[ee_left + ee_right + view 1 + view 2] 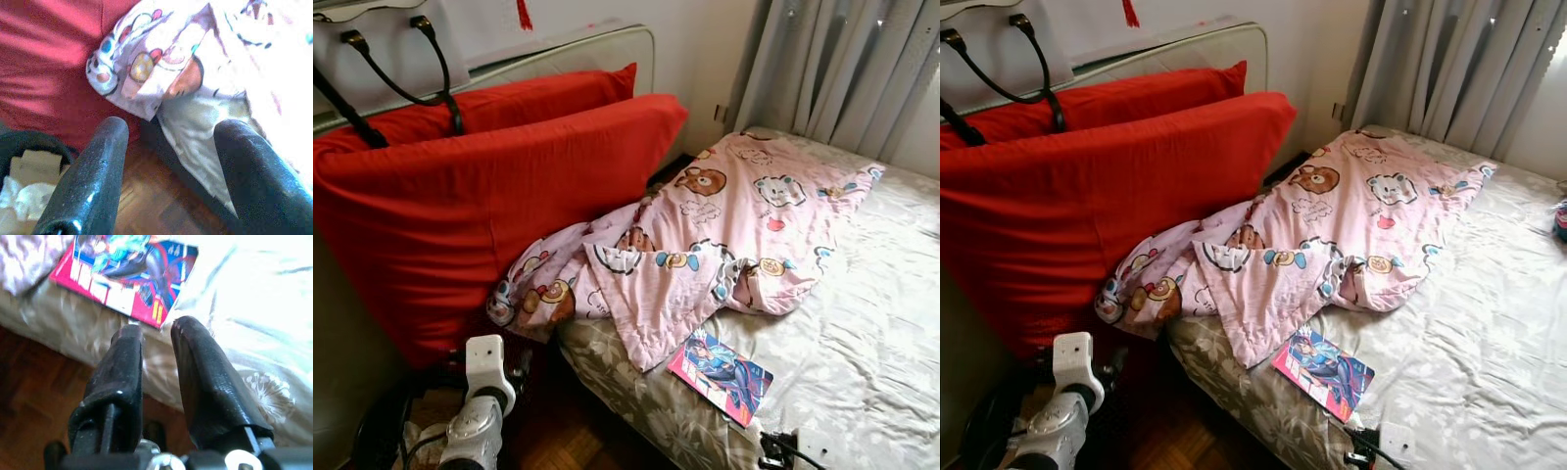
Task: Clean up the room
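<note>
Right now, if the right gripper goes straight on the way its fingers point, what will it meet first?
Probably the colourful red-edged comic book at the edge of the bed's pale floral cover. The right gripper points at the book's near corner, its fingers only narrowly apart. Depth is unclear, so it might touch the cover first.

Two big red pillows (480, 196) fill the 9 o'clock side, one leaning in front of the other against a pale headboard (607, 49). Up at 11 o'clock, a white bag's black handles (401, 69) loop over the rear pillow. Grey curtains (842, 69) hang at 1 o'clock. The bed (862, 333), in a shiny floral sheet, spreads across 4 o'clock, and dark parquet floor (568, 441) shows at 7 o'clock.
</note>
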### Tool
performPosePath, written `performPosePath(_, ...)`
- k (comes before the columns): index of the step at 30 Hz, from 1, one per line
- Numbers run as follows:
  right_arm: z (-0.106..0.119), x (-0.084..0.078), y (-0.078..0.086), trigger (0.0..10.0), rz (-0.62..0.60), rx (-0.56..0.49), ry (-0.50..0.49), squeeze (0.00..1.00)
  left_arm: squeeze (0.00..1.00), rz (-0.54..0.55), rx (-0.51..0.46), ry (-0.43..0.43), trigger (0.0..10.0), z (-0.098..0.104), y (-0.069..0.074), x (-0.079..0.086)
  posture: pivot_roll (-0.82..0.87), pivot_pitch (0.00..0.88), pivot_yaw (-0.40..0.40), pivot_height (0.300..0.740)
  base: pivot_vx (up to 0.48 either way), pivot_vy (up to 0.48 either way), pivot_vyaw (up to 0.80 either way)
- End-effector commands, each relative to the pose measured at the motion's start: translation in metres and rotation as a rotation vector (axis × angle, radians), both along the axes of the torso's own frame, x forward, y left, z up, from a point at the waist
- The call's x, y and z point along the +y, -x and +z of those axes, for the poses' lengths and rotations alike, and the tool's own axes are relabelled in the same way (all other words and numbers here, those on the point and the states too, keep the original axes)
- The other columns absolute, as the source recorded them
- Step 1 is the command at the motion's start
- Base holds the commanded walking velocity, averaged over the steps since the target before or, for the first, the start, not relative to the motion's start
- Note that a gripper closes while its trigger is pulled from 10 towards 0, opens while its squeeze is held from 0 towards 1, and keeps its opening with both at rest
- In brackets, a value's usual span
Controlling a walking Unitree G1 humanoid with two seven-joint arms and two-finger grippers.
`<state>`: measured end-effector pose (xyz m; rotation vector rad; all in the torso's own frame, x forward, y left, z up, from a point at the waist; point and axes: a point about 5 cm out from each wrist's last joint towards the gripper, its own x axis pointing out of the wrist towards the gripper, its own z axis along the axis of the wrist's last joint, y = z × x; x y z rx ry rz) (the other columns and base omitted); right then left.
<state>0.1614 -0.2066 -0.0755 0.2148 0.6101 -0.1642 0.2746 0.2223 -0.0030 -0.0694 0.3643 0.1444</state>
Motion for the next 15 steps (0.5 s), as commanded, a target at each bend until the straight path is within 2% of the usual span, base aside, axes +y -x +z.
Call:
performPosePath(1,0.0038,-0.0015,-0.0026,10.0,0.0,-0.043,0.015,0.0,0.0,0.005,-0.025,0.006,10.0,0.0035,-0.0022,0.0022,0.04,0.0,-0.028,0.74,0.0,0.0,0.0)
performPosePath(10,0.0106,-0.0022,-0.0051,10.0,0.03,-0.122,0.073,0.0,0.0,0.019,-0.009,0.005,10.0,0.0008,0.0015,0.0078,0.04,0.0,-0.023,0.74,0.0,0.0,0.0)
performPosePath(15,0.0122,-0.0016,-0.0052,10.0,0.012,-0.153,0.049,0.0,0.0,0.022,-0.001,0.009,10.0,-0.0012,0.0037,0.0085,0.03,0.0,-0.019,0.74,0.0,0.0,0.0)
